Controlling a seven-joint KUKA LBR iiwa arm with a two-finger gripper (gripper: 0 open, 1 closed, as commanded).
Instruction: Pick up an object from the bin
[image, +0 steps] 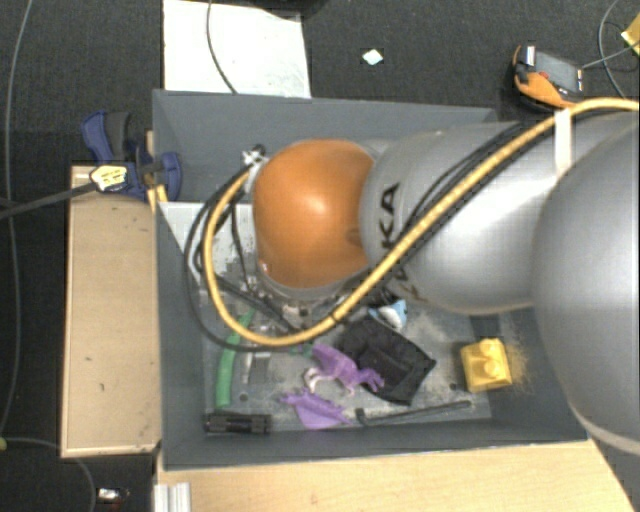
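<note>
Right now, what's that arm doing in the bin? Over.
Gripper low in bin, left side, under orange cover. Nearest: green stick, purple toy pieces. Black block, yellow block further right.

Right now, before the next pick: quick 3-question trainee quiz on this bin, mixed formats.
1. True or false: the yellow block lies apart from the black block, to its right in the view.
2. Which colour is the stick left of the purple pieces? A red, B green, C white.
3. Fill in: the cover on the arm's wrist is ____.
Key: 1 true; 2 B; 3 orange.
</note>
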